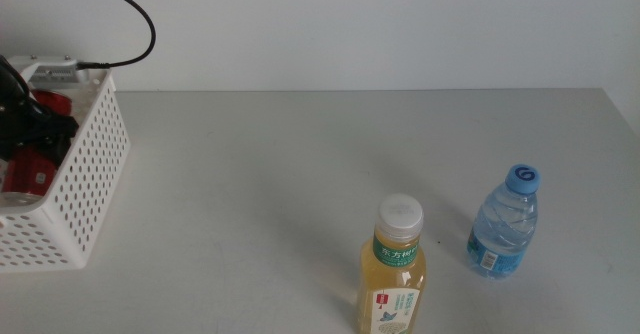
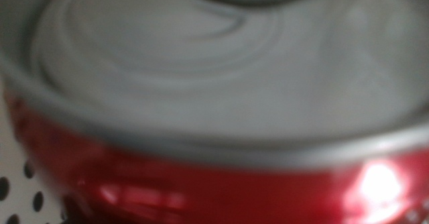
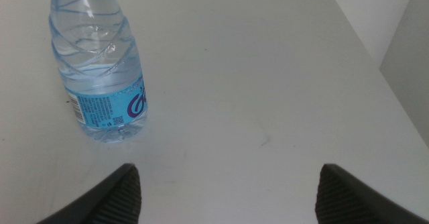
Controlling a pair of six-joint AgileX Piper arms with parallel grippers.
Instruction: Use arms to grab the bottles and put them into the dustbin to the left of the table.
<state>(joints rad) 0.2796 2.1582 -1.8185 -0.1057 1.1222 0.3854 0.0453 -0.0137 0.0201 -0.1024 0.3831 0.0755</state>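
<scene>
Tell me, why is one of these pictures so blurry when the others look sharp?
Left wrist view: the camera sits right against the red can, so it is out of focus, with a glare spot. Middle view: bottles sharp, soft shadows. Right wrist view: water bottle crisp, open fingers slightly soft.

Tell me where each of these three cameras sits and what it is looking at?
Middle: above the table, facing forward and down; the left end effector shows inside the white basket.
Left wrist: pressed close to a red can; no jaws visible.
Right wrist: low over the table, open jaws at the bottom edge.
Shared: middle and right wrist both show the water bottle.
</scene>
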